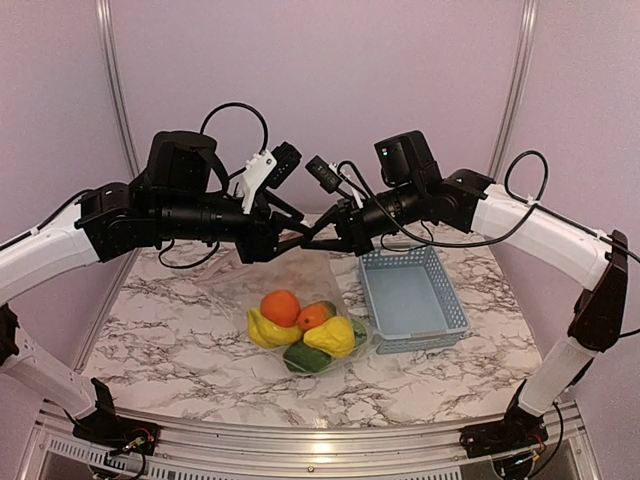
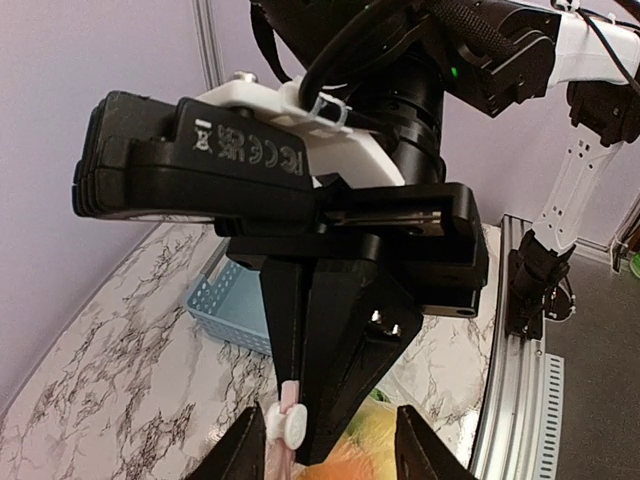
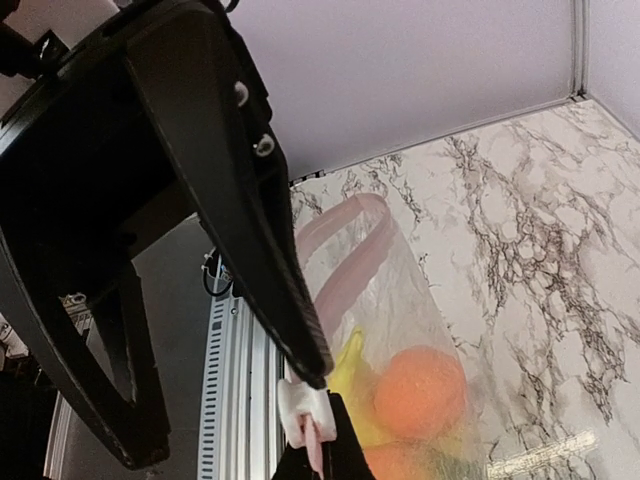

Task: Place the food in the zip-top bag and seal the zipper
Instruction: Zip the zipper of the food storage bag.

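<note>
The clear zip-top bag [image 1: 236, 290] lies mid-table, its mouth lifted. Inside it is the food: an orange [image 1: 280, 306], yellow bananas [image 1: 263, 330], a yellow pepper [image 1: 331, 338] and a green piece [image 1: 304, 358]. Both grippers meet above the bag's mouth. My right gripper [image 3: 322, 462] is shut on the pinkish zipper [image 3: 345, 262] just below its white slider [image 3: 303, 405]. My left gripper [image 2: 330, 455] is open, and its jaws straddle the right gripper's fingers [image 2: 330, 380] and the slider [image 2: 285, 428]. The orange [image 3: 418, 390] shows through the plastic.
The grey-blue slotted basket [image 1: 412, 298] stands right of the bag and holds nothing. The marble table [image 1: 160, 340] runs to a metal rail at the near edge [image 1: 300, 440]. Lilac walls close in the back and the sides.
</note>
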Action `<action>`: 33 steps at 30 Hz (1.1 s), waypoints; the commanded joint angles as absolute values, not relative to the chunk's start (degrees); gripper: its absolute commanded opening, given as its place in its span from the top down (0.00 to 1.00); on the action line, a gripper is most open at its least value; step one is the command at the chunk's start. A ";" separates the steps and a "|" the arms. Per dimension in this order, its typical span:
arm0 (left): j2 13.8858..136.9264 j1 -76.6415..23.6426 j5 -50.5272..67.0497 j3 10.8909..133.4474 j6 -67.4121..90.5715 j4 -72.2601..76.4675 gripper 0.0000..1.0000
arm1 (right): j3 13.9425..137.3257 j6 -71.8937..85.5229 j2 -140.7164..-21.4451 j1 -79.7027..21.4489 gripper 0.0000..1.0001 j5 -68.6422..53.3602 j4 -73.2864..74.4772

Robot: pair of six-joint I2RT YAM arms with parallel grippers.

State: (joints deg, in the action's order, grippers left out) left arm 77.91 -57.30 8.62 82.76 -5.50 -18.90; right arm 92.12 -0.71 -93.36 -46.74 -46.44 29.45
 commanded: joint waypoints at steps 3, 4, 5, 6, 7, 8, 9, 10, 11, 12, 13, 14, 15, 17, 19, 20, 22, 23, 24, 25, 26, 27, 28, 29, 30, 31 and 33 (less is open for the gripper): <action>79.50 -55.33 11.58 83.59 -4.68 -20.00 0.55 | 94.31 -2.14 -93.14 -47.23 1.00 -48.19 28.95; 79.60 -54.96 11.91 83.58 -4.61 -19.90 0.56 | 94.37 -2.31 -93.08 -47.28 1.00 -48.39 29.08; 79.70 -54.67 12.39 83.66 -4.57 -19.90 0.57 | 94.46 -2.55 -93.15 -47.24 1.00 -48.62 29.24; 79.76 -54.45 12.99 83.67 -4.57 -19.87 0.58 | 94.56 -2.67 -93.29 -47.24 1.00 -48.68 29.48; 79.81 -54.00 13.69 83.59 -4.49 -19.80 0.59 | 94.69 -2.85 -93.42 -47.21 1.00 -48.69 29.83; 79.85 -53.75 14.26 83.46 -4.29 -19.67 0.59 | 94.74 -2.94 -93.49 -47.22 1.00 -48.81 29.83; 79.83 -53.44 14.72 83.27 -4.07 -19.65 0.59 | 94.75 -2.98 -93.53 -47.27 1.00 -48.86 29.78; 79.89 -53.10 15.41 83.16 -3.97 -19.60 0.60 | 94.82 -2.99 -93.55 -47.28 1.00 -48.93 29.73; 79.89 -52.87 16.26 83.07 -3.86 -19.64 0.62 | 94.83 -2.92 -93.55 -47.28 1.00 -48.89 29.63; 80.04 -52.50 17.44 83.06 -3.80 -19.70 0.65 | 94.83 -2.90 -93.53 -47.22 1.00 -48.83 29.50; 80.12 -52.19 18.44 83.13 -3.66 -19.73 0.67 | 94.83 -2.92 -93.52 -47.27 1.00 -48.72 29.53; 80.17 -51.90 19.21 83.14 -3.57 -19.77 0.70 | 94.78 -2.91 -93.57 -47.28 1.00 -48.61 29.42; 80.30 -51.64 20.10 83.14 -3.59 -19.90 0.72 | 94.68 -2.84 -93.53 -47.28 1.00 -48.54 29.36; 80.42 -51.11 21.41 83.15 -3.43 -20.10 0.75 | 94.57 -2.81 -93.53 -47.22 1.00 -48.56 29.23; 80.63 -50.81 22.45 83.15 -3.35 -20.38 0.76 | 94.57 -2.81 -93.54 -47.27 1.00 -48.50 29.17; 80.64 -50.67 22.82 83.15 -3.34 -20.45 0.76 | 94.57 -2.81 -93.44 -47.26 1.00 -48.50 29.18; 80.86 -50.46 23.46 83.06 -3.30 -20.59 0.76 | 94.57 -2.81 -93.41 -47.26 1.00 -48.43 29.26; 81.07 -50.45 23.93 83.06 -3.21 -20.58 0.76 | 94.57 -2.88 -93.37 -47.28 1.00 -48.35 29.29; 81.25 -50.37 24.17 83.13 -3.29 -20.57 0.76 | 94.44 -2.90 -93.29 -47.23 1.00 -48.34 29.35; 81.37 -50.36 24.51 83.19 -3.19 -20.57 0.77 | 94.33 -2.90 -93.28 -47.23 1.00 -48.34 29.33; 81.53 -50.36 24.83 83.27 -3.06 -20.42 0.78 | 94.27 -2.90 -93.22 -47.26 1.00 -48.32 29.31; 81.74 -50.37 25.09 83.38 -3.06 -20.28 0.80 | 94.22 -2.86 -93.19 -47.22 1.00 -48.34 29.35; 81.90 -50.34 25.36 83.47 -3.00 -20.10 0.82 | 94.12 -2.82 -93.17 -47.25 1.00 -48.30 29.35; 82.09 -50.34 25.52 83.56 -2.88 -19.93 0.83 | 94.09 -2.84 -93.18 -47.22 1.00 -48.21 29.33; 82.20 -50.28 25.71 83.66 -2.89 -19.73 0.84 | 94.05 -2.82 -93.21 -47.25 1.00 -48.25 29.35; 82.32 -50.32 25.87 83.74 -2.79 -19.65 0.85 | 94.04 -2.88 -93.22 -47.28 1.00 -48.23 29.36; 82.44 -50.23 26.10 83.97 -2.77 -19.56 0.86 | 93.96 -2.90 -93.19 -47.29 1.00 -48.21 29.47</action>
State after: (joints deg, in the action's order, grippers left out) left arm 81.65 -50.57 24.12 82.76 -2.98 -19.51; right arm 92.12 -2.20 -93.38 -46.74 -47.53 30.24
